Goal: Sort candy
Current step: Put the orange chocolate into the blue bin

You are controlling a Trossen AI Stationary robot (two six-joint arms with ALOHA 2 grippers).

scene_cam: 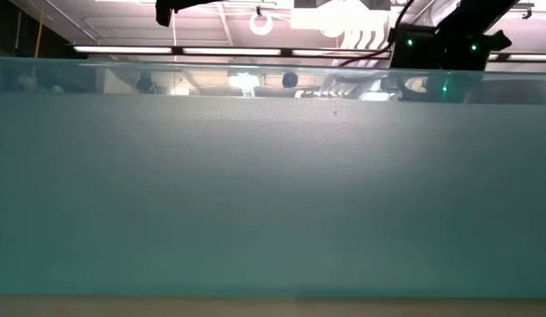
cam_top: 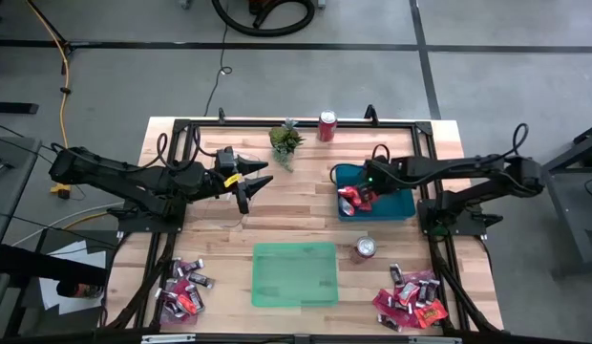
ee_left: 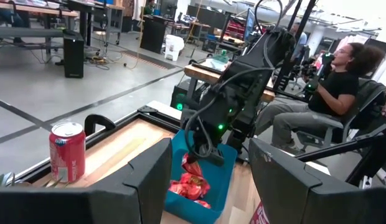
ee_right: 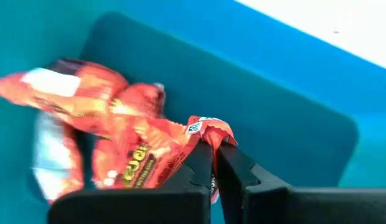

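My right gripper (cam_top: 356, 198) is down in the blue tray (cam_top: 396, 204), shut on a red-orange candy packet (ee_right: 149, 155). More red-orange packets (ee_left: 188, 186) lie on that tray's floor below it. My left gripper (cam_top: 256, 182) hovers open over the bare wood left of the table's middle, pointing toward the blue tray and touching nothing. Two piles of mixed candy lie at the near edge, one on the left (cam_top: 181, 291) and one on the right (cam_top: 411, 298). A green tray (cam_top: 294, 274) sits between them. My right gripper pinches the red-orange packet by its crimped end (ee_right: 208, 132) between the two fingers, coming from above and pointing down into the blue tray. The packet hangs below the fingers (ee_left: 194, 167), just over the others; whether it rests on them I cannot tell.
One red soda can (cam_top: 327, 124) stands at the far edge and another (cam_top: 365, 248) stands near the green tray's right side. A small green plant (cam_top: 286, 141) stands far middle. The green tray's wall (scene_cam: 273, 194) fills the low view. A person sits beyond the table's right side (ee_left: 330, 93).
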